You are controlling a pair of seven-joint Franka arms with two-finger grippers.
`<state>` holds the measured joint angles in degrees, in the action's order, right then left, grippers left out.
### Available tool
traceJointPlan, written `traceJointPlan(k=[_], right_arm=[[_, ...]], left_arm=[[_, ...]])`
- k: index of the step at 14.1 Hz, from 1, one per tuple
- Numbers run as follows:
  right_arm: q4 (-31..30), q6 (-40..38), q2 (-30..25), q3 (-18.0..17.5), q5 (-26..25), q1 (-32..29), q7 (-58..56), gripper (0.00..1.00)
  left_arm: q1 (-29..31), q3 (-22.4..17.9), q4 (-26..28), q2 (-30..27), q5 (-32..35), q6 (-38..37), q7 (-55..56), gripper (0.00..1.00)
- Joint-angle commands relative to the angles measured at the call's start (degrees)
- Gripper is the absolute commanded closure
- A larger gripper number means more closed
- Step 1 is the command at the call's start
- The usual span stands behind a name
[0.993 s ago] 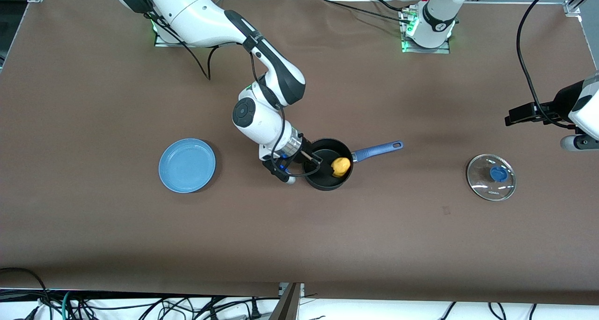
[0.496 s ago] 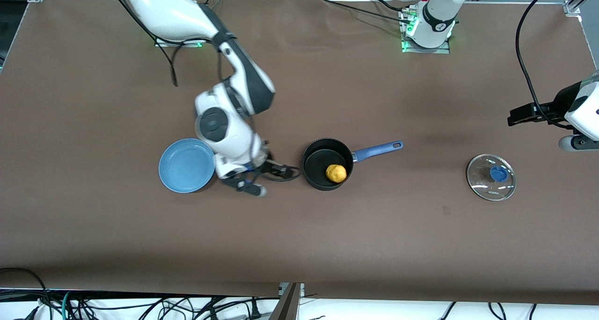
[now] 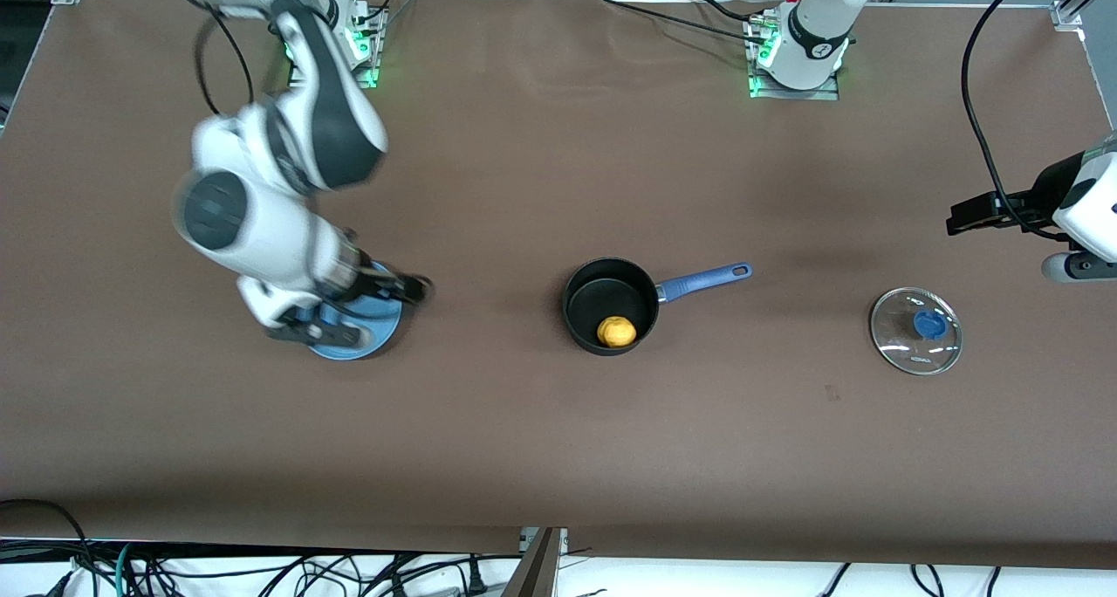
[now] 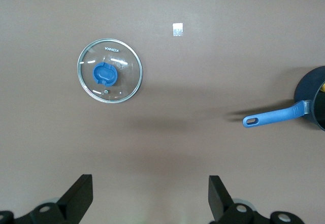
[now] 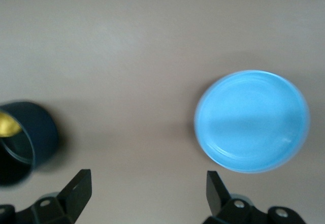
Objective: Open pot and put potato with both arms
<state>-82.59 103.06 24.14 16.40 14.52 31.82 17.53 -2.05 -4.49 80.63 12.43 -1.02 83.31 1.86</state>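
Presently potato sits in pot; right gripper over plate, left gripper near lid, both spread, empty; risk: low swing clips plate.

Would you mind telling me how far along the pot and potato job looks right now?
It looks essentially done. The glass lid lies on the table toward the left arm's end, apart from the pot, and the potato sits inside the pot. Nothing is in hand: the right gripper is open over the blue plate, and the left gripper is open near the lid.
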Motion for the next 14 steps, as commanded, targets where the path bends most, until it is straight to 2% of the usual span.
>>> traceJointPlan(k=[1, 2, 4, 6, 8, 11, 13, 14], right_arm=[[-5.48, -5.3, -9.62, 3.98, -3.51, 0.88, -8.8, 0.0], [-5.22, -6.63, -12.16, 4.08, -6.67, 0.88, -11.27, 0.0], [-5.13, -10.84, -15.6, 4.43, -9.16, 0.7, -14.01, 0.0], [-5.04, -11.65, -17.1, 3.03, -14.58, -1.13, -15.59, 0.0], [-4.86, -11.74, -18.07, -3.27, -15.58, -8.22, -18.14, 0.0], [-4.51, -14.71, -21.31, -14.96, -15.32, -22.28, -19.2, 0.0], [-4.6, -18.31, -23.51, -18.93, -14.7, -27.75, -20.43, 0.0], [-4.6, -19.03, -24.13, -18.95, -14.79, -27.77, -20.43, 0.0]], left_arm=[[-0.41, 0.01, -1.09, 0.31, 1.11, -0.87, 0.42, 0.0], [-0.41, 0.1, -1.09, 0.31, 1.11, -0.87, 0.42, 0.0], [-0.41, 0.1, -1.09, 0.31, 1.11, -0.87, 0.42, 0.0], [-0.41, 0.1, -1.09, 0.31, 1.11, -0.87, 0.42, 0.0], [-0.41, 0.1, -1.09, 0.31, 1.11, -0.87, 0.42, 0.0], [-0.41, 0.1, -1.09, 0.31, 1.02, -0.87, 0.42, 0.0], [-0.41, 0.1, -1.09, 0.49, 1.02, -0.87, 0.42, 0.0], [-0.41, 0.1, -1.18, 0.49, 1.02, -0.87, 0.42, 0.0]])
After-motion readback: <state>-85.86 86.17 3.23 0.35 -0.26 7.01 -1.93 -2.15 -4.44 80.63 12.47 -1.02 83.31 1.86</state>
